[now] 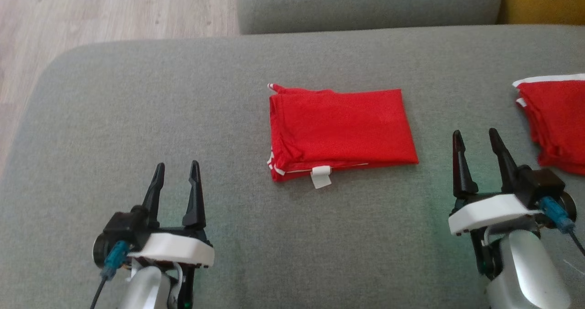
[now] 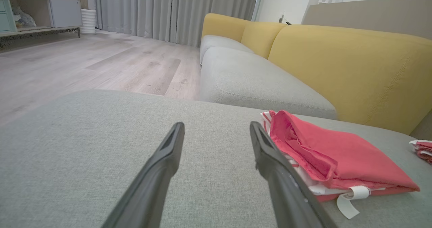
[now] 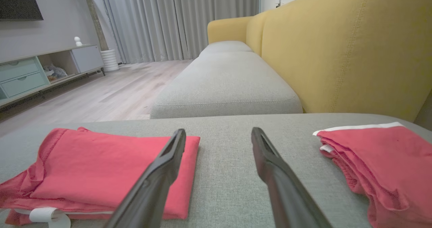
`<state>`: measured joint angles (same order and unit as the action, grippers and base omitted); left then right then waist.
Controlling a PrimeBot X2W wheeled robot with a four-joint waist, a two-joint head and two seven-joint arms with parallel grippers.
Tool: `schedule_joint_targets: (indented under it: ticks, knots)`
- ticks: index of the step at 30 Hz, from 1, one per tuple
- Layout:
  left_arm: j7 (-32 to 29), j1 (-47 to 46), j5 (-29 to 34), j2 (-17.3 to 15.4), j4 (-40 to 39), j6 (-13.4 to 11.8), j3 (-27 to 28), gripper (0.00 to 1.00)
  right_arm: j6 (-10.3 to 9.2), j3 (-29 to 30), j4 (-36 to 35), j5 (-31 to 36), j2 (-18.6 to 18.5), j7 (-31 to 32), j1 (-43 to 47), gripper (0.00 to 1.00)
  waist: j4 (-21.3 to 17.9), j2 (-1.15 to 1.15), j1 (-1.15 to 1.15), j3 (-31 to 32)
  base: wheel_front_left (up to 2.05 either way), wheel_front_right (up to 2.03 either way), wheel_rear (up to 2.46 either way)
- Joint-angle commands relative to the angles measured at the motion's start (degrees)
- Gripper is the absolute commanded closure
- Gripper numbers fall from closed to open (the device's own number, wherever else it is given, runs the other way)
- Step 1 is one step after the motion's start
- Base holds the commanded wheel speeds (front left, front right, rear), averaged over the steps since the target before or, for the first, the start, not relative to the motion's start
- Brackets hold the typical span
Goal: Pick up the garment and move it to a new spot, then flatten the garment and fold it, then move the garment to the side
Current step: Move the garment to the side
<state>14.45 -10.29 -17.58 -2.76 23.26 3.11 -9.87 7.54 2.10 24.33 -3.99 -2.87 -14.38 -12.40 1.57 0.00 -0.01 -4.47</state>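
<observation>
Grey cushion holds a folded red garment (centre) and a second red pile

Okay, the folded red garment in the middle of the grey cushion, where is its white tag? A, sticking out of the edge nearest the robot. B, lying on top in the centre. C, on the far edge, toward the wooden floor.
A: the white tag pokes out from the near edge of the folded red garment, on the side facing the robot.

Bare cushion surrounds the folded garment; second garment lies right.
</observation>
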Motion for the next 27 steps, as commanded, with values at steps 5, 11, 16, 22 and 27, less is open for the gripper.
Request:
schedule_joint_targets:
  ticks: [5, 11, 16, 22, 27]
  knots:
    - [0.55, -4.51, 0.68, -0.13, -1.88, 0.51, 1.03, 0.00, -0.05, -1.64, 0.25, 1.20, -0.01, 2.05, -7.41, 0.00, 2.22, 0.00, 0.01, -3.92, 0.00, 0.00, 0.00]
    - [0.55, -6.37, -0.24, -0.13, -1.48, 0.64, -0.22, 0.00, -0.05, -2.31, 9.01, -0.72, -0.01, 8.13, -12.96, 0.00, 4.63, 0.00, 0.01, -6.81, 0.00, 0.00, 0.00]
    - [0.55, -7.70, -1.08, -0.12, -1.22, 0.34, -1.58, 0.00, -0.05, -1.85, 18.73, 0.33, -0.01, 11.38, -16.67, 0.00, 6.52, 0.00, 0.01, -8.53, 0.00, 0.00, 0.00]
    - [0.55, -8.33, -1.31, -0.12, -0.87, 0.15, -1.95, 0.00, -0.05, -3.77, 28.06, -0.48, -0.01, 12.08, -19.78, 0.00, 7.64, 0.00, 0.01, -9.05, 0.00, 0.00, 0.00]
    - [0.55, -8.24, -1.00, -0.12, -0.26, 0.13, -1.57, 0.00, -0.05, -5.30, 31.38, 2.02, -0.01, 9.43, -21.64, 1.00, 6.95, 0.00, 0.01, -8.15, 0.00, 0.00, 0.00]
